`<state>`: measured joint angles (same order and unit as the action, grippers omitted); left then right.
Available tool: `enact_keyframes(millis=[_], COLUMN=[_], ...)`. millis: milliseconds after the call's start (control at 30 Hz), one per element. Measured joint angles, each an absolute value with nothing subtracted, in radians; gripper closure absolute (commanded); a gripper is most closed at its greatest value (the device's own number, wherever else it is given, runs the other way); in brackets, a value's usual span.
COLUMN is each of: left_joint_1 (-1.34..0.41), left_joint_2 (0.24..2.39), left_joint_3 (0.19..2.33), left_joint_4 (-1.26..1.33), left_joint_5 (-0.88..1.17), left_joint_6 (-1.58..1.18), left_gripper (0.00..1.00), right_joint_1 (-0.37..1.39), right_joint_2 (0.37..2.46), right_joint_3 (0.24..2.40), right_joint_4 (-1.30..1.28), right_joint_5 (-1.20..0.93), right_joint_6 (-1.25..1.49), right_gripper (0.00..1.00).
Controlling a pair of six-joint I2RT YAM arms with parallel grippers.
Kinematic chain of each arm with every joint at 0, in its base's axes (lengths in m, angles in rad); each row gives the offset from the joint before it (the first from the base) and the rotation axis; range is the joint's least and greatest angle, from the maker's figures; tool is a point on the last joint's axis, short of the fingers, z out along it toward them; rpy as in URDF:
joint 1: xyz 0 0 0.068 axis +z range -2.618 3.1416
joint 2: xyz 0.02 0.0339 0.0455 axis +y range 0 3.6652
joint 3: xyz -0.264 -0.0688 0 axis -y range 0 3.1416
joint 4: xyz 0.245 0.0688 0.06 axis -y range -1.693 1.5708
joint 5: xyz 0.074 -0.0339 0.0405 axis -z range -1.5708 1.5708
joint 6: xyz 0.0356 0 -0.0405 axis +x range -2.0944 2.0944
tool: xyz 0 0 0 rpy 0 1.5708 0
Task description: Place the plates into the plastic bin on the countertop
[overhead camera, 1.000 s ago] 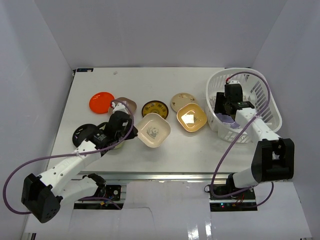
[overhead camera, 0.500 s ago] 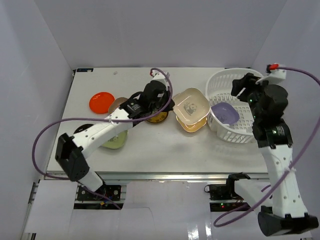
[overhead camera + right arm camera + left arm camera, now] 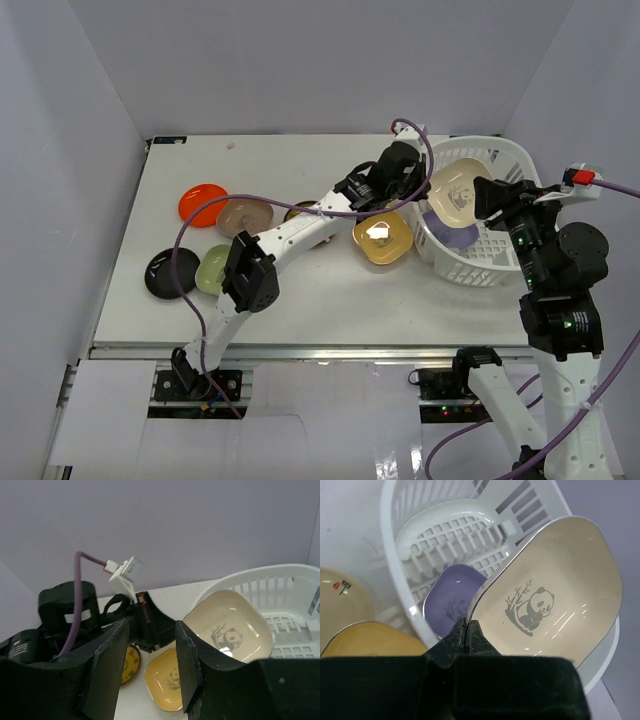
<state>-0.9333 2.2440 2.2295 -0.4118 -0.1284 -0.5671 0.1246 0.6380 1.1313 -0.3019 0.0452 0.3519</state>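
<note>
My left gripper is shut on the rim of a cream panda plate. It holds the plate tilted over the left rim of the plastic bin. A purple plate lies inside the bin. My right gripper hangs raised above the bin's right half, open, with nothing between its fingers. A yellow panda plate rests on the countertop just left of the bin.
On the left of the countertop lie a red plate, a tan plate, a black plate and a green plate. A dark patterned plate is partly under the outstretched left arm. A cream round plate lies near the yellow one.
The left arm has carried the cream panda plate rightwards from the table's middle to over the bin's rim. The right gripper has lifted out of the bin and drawn back.
</note>
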Motion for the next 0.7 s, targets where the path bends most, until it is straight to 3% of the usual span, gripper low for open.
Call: enact_keyframes(millis=[67, 100, 167, 200, 300, 367, 500, 700], left_joint_1=[-0.939, -0.941, -0.943, -0.943, -0.943, -0.941, -0.925, -0.758], left_joint_2=[2.328, 2.358, 2.397, 2.409, 2.431, 2.428, 2.366, 1.951], left_joint_3=[2.336, 2.368, 2.392, 2.394, 2.393, 2.393, 2.350, 1.934], left_joint_4=[-0.410, -0.411, -0.410, -0.410, -0.411, -0.410, -0.394, -0.351], left_joint_5=[-0.125, -0.120, -0.113, -0.106, -0.091, -0.092, -0.093, -0.094], left_joint_6=[-0.571, -0.574, -0.582, -0.583, -0.588, -0.573, -0.535, -0.517], left_gripper=[1.00, 0.93, 0.69, 0.44, 0.12, 0.07, 0.07, 0.12], right_joint_1=[0.124, 0.124, 0.124, 0.124, 0.124, 0.124, 0.124, 0.162], right_joint_2=[0.635, 0.631, 0.621, 0.618, 0.616, 0.620, 0.656, 0.789], right_joint_3=[1.114, 1.105, 1.089, 1.085, 1.083, 1.082, 1.081, 1.047], right_joint_4=[-0.309, -0.312, -0.318, -0.320, -0.320, -0.320, -0.313, -0.299], right_joint_5=[0.021, 0.014, 0.002, -0.003, -0.022, -0.054, -0.167, -0.324], right_joint_6=[0.358, 0.359, 0.359, 0.359, 0.356, 0.352, 0.334, 0.302], right_gripper=[0.51, 0.50, 0.49, 0.48, 0.46, 0.44, 0.43, 0.43])
